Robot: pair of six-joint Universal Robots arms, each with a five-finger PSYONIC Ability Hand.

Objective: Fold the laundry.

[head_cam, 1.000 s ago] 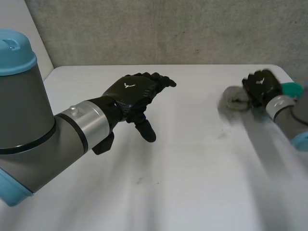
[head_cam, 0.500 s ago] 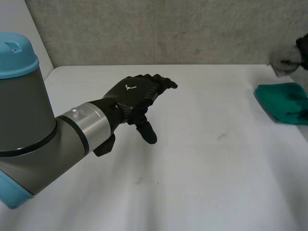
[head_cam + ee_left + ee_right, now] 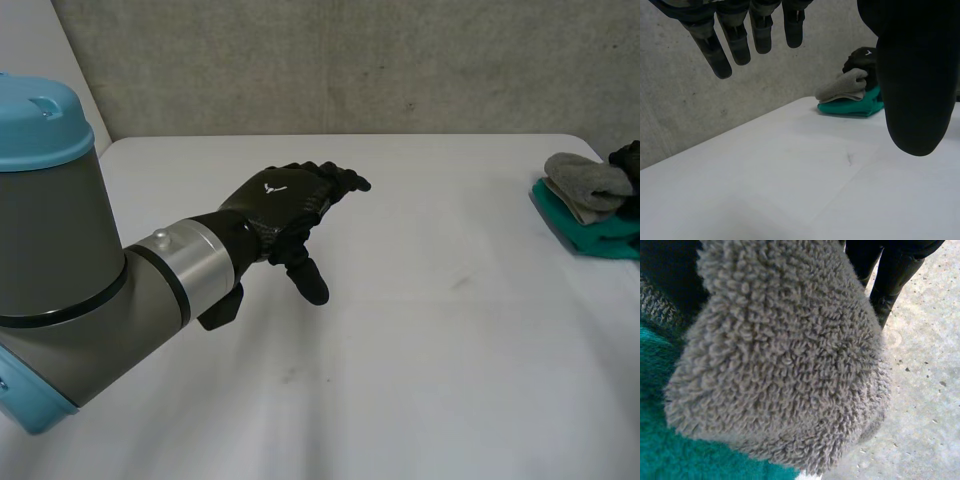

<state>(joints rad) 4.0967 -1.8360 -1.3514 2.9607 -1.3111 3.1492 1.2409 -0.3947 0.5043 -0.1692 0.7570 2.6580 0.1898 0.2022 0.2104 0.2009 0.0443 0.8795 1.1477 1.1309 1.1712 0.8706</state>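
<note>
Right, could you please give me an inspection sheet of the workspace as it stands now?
Surface: white table, a few faint marks.
Job's things: folded grey towel lying on a folded green towel at the table's right edge.
Clutter: nothing seen.
Hands: left hand open above the table, holding nothing; right hand at the grey towel.
Cables: nothing seen.
Surroundings: concrete wall behind the table.
</note>
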